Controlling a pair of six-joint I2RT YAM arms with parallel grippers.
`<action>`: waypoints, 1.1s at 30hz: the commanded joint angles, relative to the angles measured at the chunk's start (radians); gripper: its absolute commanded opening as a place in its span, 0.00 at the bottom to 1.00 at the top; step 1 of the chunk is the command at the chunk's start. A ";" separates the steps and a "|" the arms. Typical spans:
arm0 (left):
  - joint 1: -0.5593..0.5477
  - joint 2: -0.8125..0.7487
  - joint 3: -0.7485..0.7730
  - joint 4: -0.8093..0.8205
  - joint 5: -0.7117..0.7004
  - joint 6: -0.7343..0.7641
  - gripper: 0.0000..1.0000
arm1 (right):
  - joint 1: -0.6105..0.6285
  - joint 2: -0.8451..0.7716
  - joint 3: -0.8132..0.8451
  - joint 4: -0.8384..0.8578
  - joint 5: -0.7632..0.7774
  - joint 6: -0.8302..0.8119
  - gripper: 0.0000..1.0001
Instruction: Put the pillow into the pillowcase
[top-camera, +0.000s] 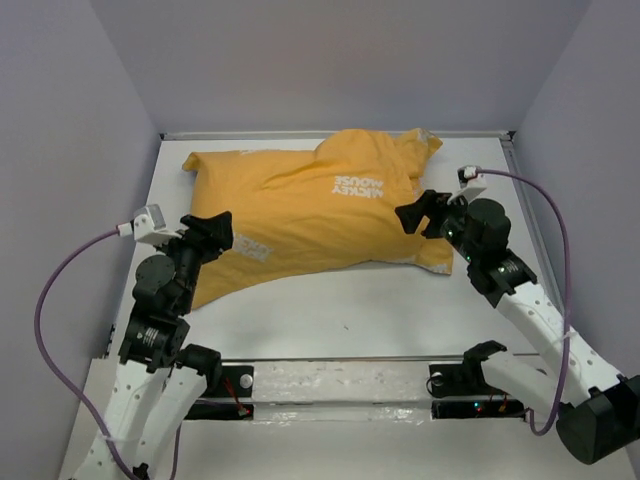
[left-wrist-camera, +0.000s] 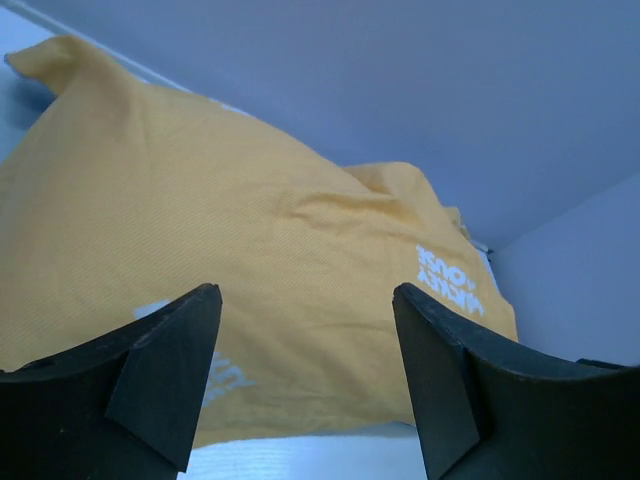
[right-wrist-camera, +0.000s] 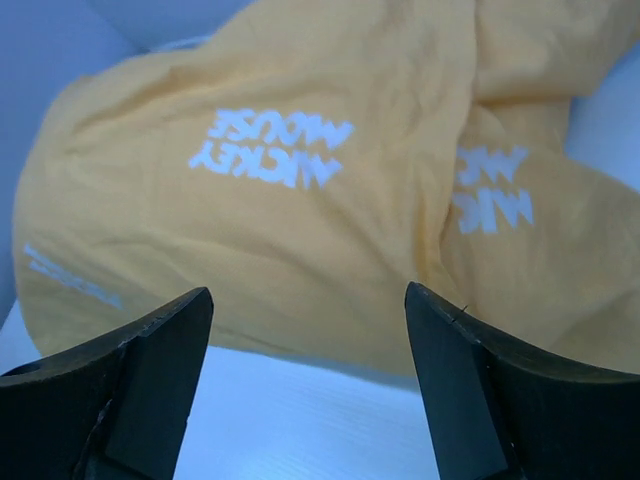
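Top external view shows 1 pillowcase (top-camera: 300, 215) lying on the white table (top-camera: 330, 310), with its mustard-yellow face up. It is plump and rounded, highest near the far right corner, and it reaches from the far left of the table to the right side. The pillow is not visible in any view. It may be covered by the yellow fabric, but I cannot tell this for sure. On the yellow face I count 2 patches of white lettering (top-camera: 358, 187) in this view, 1 near the top of the bulge and 1 near the front left edge. The right wrist view shows 3 such patches, and the largest one reads "MICKEY MOUSE" upside down. There are 2 arms and 2 grippers. The left gripper (top-camera: 215, 232) is at the front left edge of the pillowcase, and its 2 dark fingers stand wide apart with nothing between them. In its wrist view the fabric lies just beyond the fingertips, and I cannot tell if they touch it. The right gripper (top-camera: 420, 215) is at the right end of the pillowcase, also spread wide and holding nothing. Its wrist view shows bare table between the fingers and the yellow fabric a little further on. 2 purple cables (top-camera: 50, 290) — 1 for each arm — curve out to the sides.
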 joint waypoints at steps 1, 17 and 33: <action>-0.014 -0.088 -0.048 -0.353 -0.111 -0.144 0.78 | -0.046 -0.070 -0.173 -0.042 0.033 0.061 0.82; 0.000 -0.144 -0.513 0.168 -0.171 -0.441 0.86 | -0.178 0.094 -0.370 0.361 -0.242 0.147 1.00; 0.078 0.293 -0.608 0.845 -0.265 -0.226 0.25 | -0.188 0.413 -0.236 0.558 -0.245 0.120 0.00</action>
